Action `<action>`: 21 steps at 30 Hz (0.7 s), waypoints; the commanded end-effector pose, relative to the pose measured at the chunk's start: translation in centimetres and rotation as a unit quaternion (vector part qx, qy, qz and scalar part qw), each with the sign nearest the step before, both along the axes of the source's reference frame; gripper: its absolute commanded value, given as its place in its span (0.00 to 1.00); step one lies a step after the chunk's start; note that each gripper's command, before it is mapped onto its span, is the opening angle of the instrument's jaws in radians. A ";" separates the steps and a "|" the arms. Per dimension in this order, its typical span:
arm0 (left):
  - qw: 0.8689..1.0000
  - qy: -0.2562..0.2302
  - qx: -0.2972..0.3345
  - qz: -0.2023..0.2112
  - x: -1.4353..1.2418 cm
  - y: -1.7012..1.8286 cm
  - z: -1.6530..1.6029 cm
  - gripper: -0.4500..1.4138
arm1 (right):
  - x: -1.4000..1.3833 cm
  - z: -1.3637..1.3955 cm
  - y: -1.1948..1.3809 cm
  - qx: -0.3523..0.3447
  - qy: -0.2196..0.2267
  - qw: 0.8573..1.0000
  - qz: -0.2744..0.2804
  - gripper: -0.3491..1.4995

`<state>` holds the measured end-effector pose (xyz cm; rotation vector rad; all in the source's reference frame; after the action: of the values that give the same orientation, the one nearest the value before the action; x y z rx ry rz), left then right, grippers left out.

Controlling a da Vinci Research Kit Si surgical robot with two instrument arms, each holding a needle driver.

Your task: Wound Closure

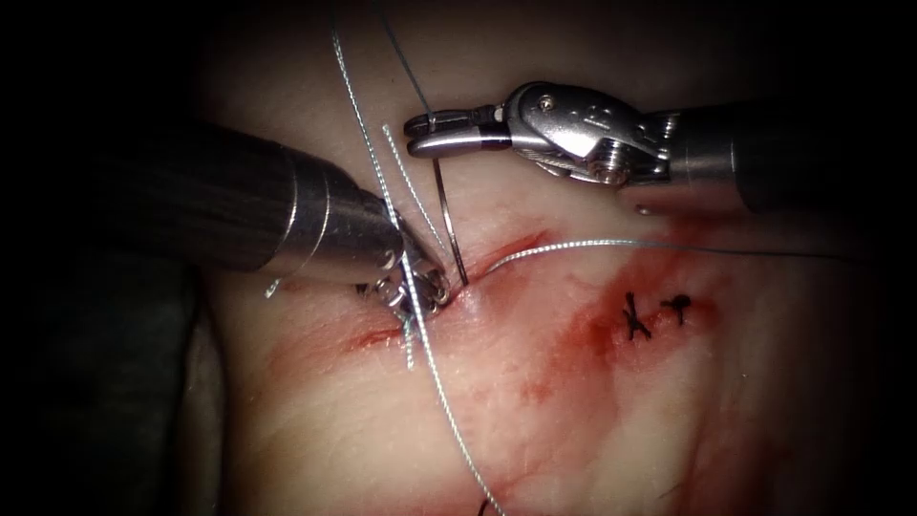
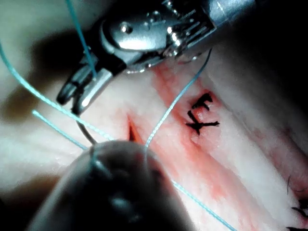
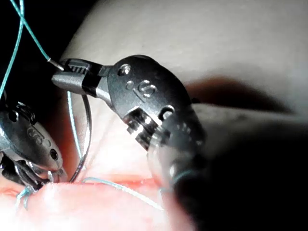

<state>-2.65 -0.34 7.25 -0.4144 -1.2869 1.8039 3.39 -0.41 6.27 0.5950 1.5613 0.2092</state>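
Steel needle [image 1: 449, 222]: held near its thread end by the right tool [image 1: 420, 133], jaws closed on it; its curve runs down to the cut [image 1: 497, 253], the point in the tissue [image 1: 382, 420] (depth hidden).
Left tool [image 1: 425, 289]: jaws down at the cut beside the needle; grip unclear.
Thread [image 1: 449, 420]: pale strands cross the left tool.
Dark stitches [image 1: 635, 317]: right of the needle.

Two short black knotted stitches, one cross-shaped [image 1: 635, 317] and one smaller T-shaped [image 1: 678, 306], lie side by side, close but apart, in the right half of the endoscope view. The left wrist view shows the same pair [image 2: 199, 115], with further black stitch ends [image 2: 299, 211] well apart from them. A dark grey cloth [image 1: 95, 382] occupies the endoscope view's left edge.
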 end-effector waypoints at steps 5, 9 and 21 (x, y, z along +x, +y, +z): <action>1.000 0.000 0.000 0.001 -0.05 -0.01 0.05 0.00 | 0.06 0.02 0.02 0.034 -0.014 0.999 0.010 0.00; 1.000 -0.001 0.000 0.002 -0.05 -0.02 0.05 0.00 | 0.04 0.03 -0.01 0.058 -0.024 0.998 0.015 0.00; 1.000 -0.003 0.001 0.004 -0.05 -0.01 0.04 0.00 | -0.09 0.08 -0.30 0.176 -0.056 0.983 0.002 0.00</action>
<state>-2.66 -0.34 7.24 -0.4142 -1.2965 1.8080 3.21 -0.72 6.35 0.8536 1.4203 0.5407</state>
